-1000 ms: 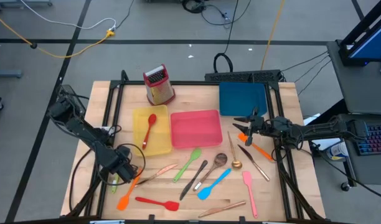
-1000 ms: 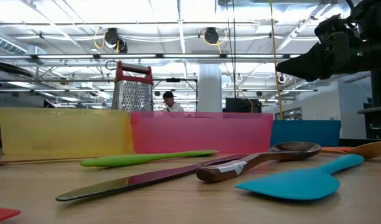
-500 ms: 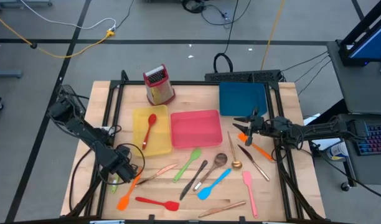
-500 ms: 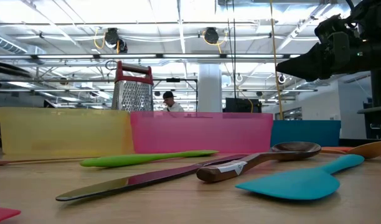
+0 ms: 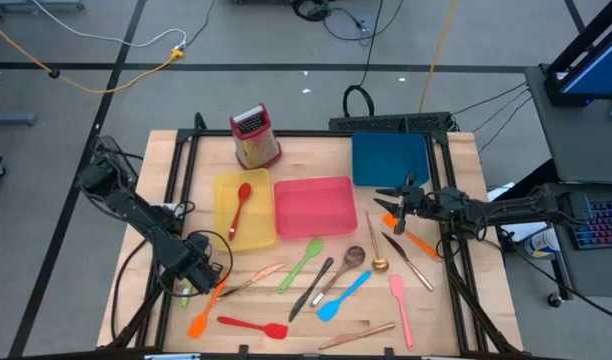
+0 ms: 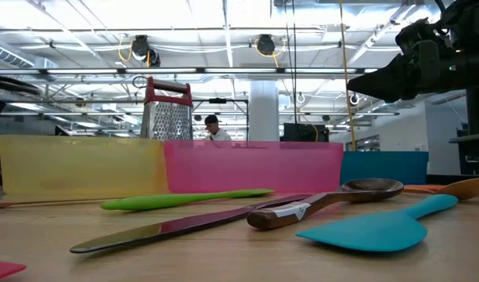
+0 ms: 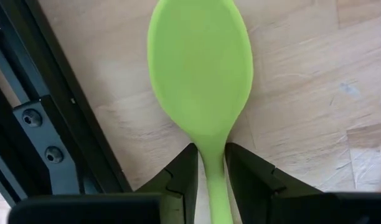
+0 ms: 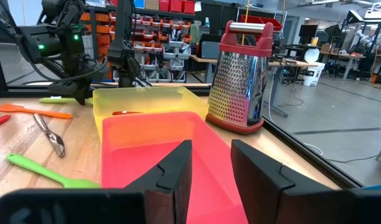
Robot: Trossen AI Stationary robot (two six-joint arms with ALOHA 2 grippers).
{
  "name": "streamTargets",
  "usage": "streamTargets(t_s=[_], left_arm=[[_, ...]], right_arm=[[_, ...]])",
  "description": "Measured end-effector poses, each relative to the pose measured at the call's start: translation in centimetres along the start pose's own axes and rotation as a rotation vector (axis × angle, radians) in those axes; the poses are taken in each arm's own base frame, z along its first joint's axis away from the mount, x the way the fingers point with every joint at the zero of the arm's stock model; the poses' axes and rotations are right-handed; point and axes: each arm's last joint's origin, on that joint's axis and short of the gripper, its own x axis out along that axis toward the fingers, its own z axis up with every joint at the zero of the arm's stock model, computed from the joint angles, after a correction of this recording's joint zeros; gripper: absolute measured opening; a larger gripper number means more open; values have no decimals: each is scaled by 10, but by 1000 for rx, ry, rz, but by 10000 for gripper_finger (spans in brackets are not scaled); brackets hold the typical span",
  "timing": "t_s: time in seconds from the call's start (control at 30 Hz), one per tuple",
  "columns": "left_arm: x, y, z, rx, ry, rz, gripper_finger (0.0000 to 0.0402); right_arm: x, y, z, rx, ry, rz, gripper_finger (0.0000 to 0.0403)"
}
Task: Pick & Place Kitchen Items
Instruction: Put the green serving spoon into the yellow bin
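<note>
Fingers part open around a green spoon's neck, the left tool (image 7: 209, 168) is low near the worktop's (image 5: 456, 320) left edge, likely for lifting. The right tool (image 5: 394, 200), fingers apart and empty, is waiting above an orange utensil (image 5: 418, 242) near the blue tray (image 5: 390, 158).

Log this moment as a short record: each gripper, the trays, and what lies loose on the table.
left gripper: low at the table's front left, fingers part open around the handle of a green spoon
right gripper: above the table's right side, empty, fingers apart
yellow tray: holds a red spoon
pink tray: empty
blue tray: empty
grater: upright behind the trays
loose: many utensils on the table
</note>
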Motion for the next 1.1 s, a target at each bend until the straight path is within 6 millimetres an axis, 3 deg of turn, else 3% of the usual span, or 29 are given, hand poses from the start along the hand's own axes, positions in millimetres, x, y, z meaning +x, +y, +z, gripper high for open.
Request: streamTargets(t_s=[0.1, 0.27, 0.7, 1.1], left_arm=[[0, 0, 0, -1, 0, -1, 87], [0, -1, 0, -4, 0, -5, 28], [-4, -1, 0, -40, -17, 9, 33], [-38, -1, -4, -71, -62, 111, 32]], right_arm=[[0, 0, 0, 0, 0, 0, 105], [0, 0, 0, 0, 1, 0, 105], [0, 0, 0, 0, 0, 0, 105], [0, 0, 0, 49, 1, 0, 105]])
